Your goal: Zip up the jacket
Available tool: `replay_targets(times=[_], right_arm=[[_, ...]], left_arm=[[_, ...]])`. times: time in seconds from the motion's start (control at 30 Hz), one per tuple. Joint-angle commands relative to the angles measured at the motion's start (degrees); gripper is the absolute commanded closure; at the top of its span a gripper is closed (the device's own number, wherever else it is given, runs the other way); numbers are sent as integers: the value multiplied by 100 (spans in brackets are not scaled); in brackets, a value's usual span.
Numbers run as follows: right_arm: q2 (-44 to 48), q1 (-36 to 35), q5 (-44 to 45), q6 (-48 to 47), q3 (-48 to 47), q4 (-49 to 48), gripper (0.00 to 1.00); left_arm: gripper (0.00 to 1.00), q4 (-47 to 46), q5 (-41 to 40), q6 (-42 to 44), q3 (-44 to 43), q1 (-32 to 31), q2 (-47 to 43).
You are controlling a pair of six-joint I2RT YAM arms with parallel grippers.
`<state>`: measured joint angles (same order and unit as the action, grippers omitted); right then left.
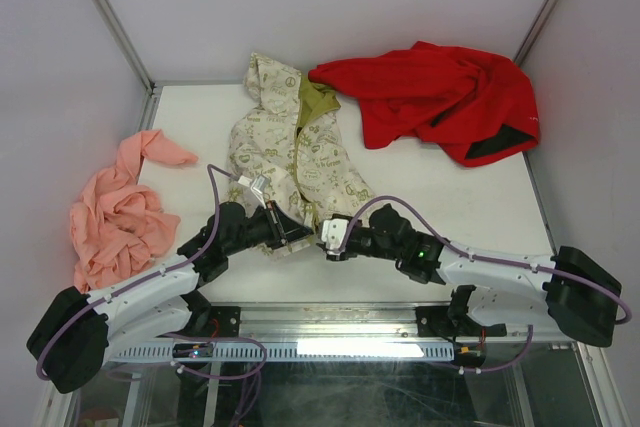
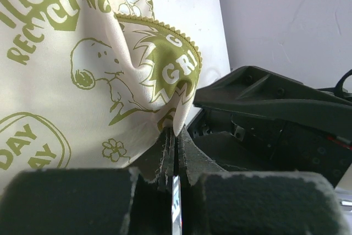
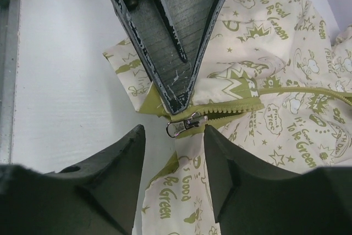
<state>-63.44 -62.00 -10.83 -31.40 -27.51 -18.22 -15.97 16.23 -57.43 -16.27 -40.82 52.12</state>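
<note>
1. Spread near the middle of the flat white table [image 1: 200, 117]: a cream-white fabric jacket [image 1: 300, 147] printed all over with small olive-green motifs. Hood toward the far wall, bottom hem toward the arms. Just beside the hood, at the far right, a plain red garment [image 1: 430, 97]. Off at the left edge, well apart, a crumpled salmon-pink garment [image 1: 115, 212].
2. Clamped on the bottom edge of the jacket, right by the lower end of the zipper: the black two-finger left gripper [image 2: 175, 144]. Pads pressed together, with a fold of printed cloth pinched between them.
3. Spread wide and holding nothing: the black two-finger right gripper [image 3: 175, 136]. One finger to each side of the small silver metal zipper pull [image 3: 179, 127], apparently touching neither the pull nor the cloth.
4. Slider low down at the hem end, with the olive-green zipper teeth [image 3: 234, 108] running away from it up the front. Impossible to tell from the wrist views whether both rows are properly joined at the slider. From above, front parted near the hood and olive-green lining on show, so open higher up.
5. Judged done so far: jacket laid out, hem anchored, right fingers lined up on the pull.
6. Judged left to do: closing on the pull, then drawing it along the whole front toward the collar against the anchored hem. In short, nearly all of the zipping itself.
</note>
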Motion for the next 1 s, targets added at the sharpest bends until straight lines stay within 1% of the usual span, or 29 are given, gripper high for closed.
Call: replay_targets(times=[0.0, 0.1, 0.2, 0.33, 0.5, 0.83, 0.97], right_arm=[[-174, -120, 440, -353, -65, -575, 53], [-182, -141, 638, -343, -25, -752, 59], [-123, -139, 664, -291, -37, -720, 65], [-25, -142, 524, -155, -108, -555, 69], [-103, -137, 432, 0, -181, -487, 74], [-207, -130, 316, 220, -434, -135, 78], [-309, -111, 295, 369, -503, -135, 79]], left_arm=[[100, -213, 254, 107, -198, -9, -88], [100, -144, 250, 148, -209, -8, -103], [100, -54, 245, 219, -224, -14, -101], [100, 225, 187, 392, -296, -13, -99], [100, 358, 179, 504, -374, -20, -87], [100, 576, 54, 763, -408, -20, -88], [100, 593, 23, 811, -428, -18, -63]])
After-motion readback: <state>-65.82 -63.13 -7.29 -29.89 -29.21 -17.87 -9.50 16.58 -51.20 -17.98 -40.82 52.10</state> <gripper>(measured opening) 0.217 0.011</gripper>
